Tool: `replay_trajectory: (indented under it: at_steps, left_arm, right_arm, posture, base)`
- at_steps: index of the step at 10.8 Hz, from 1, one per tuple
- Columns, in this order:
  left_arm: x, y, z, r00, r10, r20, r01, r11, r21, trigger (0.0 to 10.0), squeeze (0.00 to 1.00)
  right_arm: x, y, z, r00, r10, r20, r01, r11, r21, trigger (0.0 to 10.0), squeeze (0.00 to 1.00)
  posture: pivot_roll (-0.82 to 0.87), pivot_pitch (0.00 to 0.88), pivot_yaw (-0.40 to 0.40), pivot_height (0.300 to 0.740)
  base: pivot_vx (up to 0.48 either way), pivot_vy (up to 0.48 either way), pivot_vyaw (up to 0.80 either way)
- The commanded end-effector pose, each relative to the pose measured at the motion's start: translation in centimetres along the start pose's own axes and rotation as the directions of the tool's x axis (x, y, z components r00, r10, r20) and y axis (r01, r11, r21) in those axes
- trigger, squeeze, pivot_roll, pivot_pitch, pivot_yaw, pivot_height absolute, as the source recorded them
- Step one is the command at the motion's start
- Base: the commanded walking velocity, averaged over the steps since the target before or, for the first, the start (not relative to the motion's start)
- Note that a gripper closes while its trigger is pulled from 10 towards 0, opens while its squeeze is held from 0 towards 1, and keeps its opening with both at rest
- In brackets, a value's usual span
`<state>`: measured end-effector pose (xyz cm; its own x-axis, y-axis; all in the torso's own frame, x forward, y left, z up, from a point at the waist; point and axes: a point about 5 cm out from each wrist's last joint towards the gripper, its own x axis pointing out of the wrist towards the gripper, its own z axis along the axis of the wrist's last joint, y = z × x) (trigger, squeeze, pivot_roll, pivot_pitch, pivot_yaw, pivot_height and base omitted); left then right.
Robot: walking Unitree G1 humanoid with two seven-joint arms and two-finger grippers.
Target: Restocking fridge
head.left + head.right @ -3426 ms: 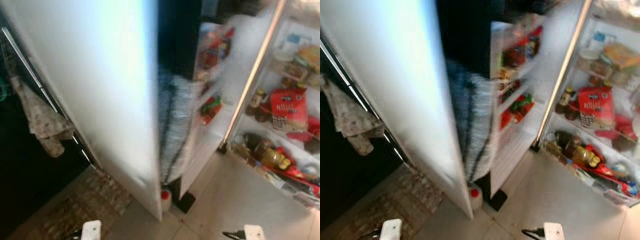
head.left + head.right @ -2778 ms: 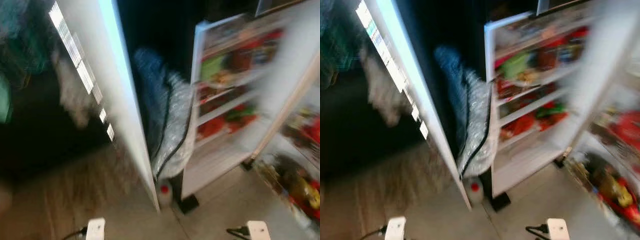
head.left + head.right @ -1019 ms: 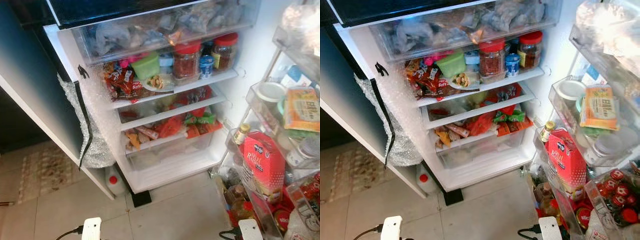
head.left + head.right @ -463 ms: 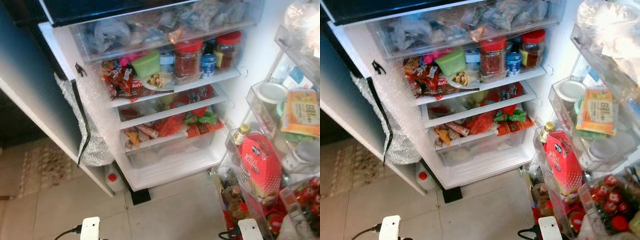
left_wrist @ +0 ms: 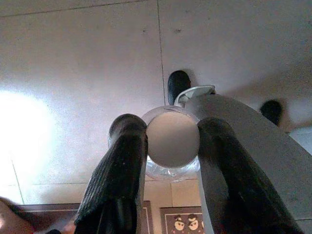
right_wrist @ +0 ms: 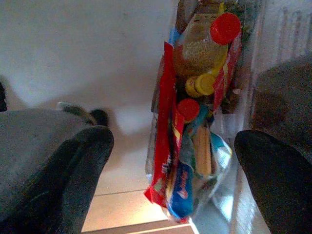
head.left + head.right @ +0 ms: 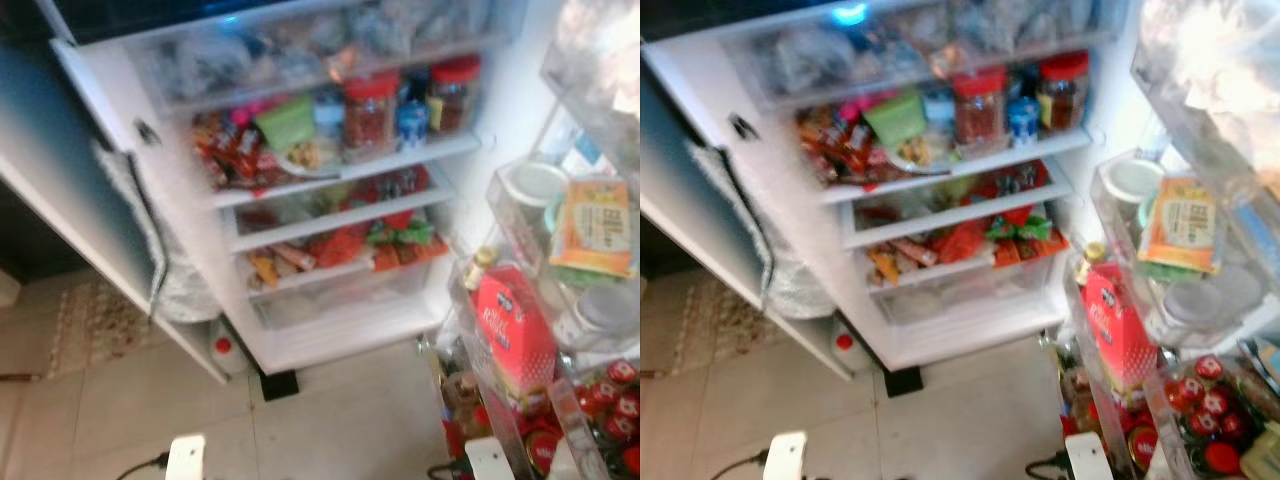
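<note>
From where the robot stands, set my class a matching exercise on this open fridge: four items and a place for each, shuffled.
Items:
1. red-lidded jars
2. red carton
3. white jug with red cap
4. clear container with tan lid

Places:
A. on the floor beside the fridge
B. between the left gripper's fingers
C. upper fridge shelf
D. door rack

Pairs: 1-C, 2-D, 3-A, 4-B

Pale tiled floor (image 7: pixel 340 420) with dark grout lines fills the lower frame. A patterned rug (image 7: pixel 95 325) lies at left, beside a dark cabinet front (image 7: pixel 25 235). Bright white light falls on the tiles at the left of the left wrist view.
</note>
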<state>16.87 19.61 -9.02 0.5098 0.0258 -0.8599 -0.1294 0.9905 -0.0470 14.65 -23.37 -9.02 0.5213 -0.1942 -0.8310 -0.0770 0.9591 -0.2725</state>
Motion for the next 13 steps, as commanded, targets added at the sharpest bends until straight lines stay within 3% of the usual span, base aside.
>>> replay_trajectory:
  at_steps: [1, 5, 8, 12, 13]
  left_arm:
    - [0.0, -0.2, -0.5, 1.000, -0.008, -0.015, 0.008, 1.000, 0.001, 10.0, 0.00]
    - [0.0, -0.2, -0.5, 1.000, -0.010, -0.011, 0.011, 1.000, 0.001, 10.0, 0.00]
    - [0.0, -0.2, -0.2, 1.000, -0.011, 0.014, 0.011, 1.000, -0.001, 10.0, 0.00]
    - [-0.3, -0.4, 1.8, 0.970, -0.021, 0.241, 0.023, 1.000, -0.005, 10.0, 0.00]
    - [-0.4, -1.2, 6.0, 0.919, -0.055, 0.391, 0.029, 0.997, 0.071, 10.0, 0.00]
  right_arm:
    - [-0.1, -1.2, -0.6, 0.999, -0.040, -0.018, 0.040, 0.999, 0.009, 10.0, 0.00]
    - [-0.1, -1.0, -0.5, 1.000, -0.013, -0.014, 0.013, 1.000, 0.007, 10.0, 0.00]
    - [-0.1, -0.8, -0.4, 0.999, 0.040, -0.014, -0.040, 0.999, 0.031, 10.0, 0.00]
    - [-0.1, -0.3, -0.4, 0.990, 0.139, -0.020, -0.137, 0.989, 0.058, 10.0, 0.00]
    - [-0.1, -0.2, -0.3, 0.988, 0.151, -0.021, -0.149, 0.987, 0.064, 10.0, 0.00]
  posture:
    - [-0.15, 0.114, 0.082, 0.740]
    - [-0.15, 0.111, 0.083, 0.740]
    - [-0.15, 0.112, 0.083, 0.740]
    - [-0.15, 0.105, 0.090, 0.740]
    - [-0.15, 0.099, 0.094, 0.740]
  base:
    - [0.000, -0.259, 0.00]
    - [0.000, -0.257, 0.00]
    - [0.000, 0.000, 0.00]
    - [0.000, 0.000, 0.00]
    - [0.000, 0.000, 0.00]
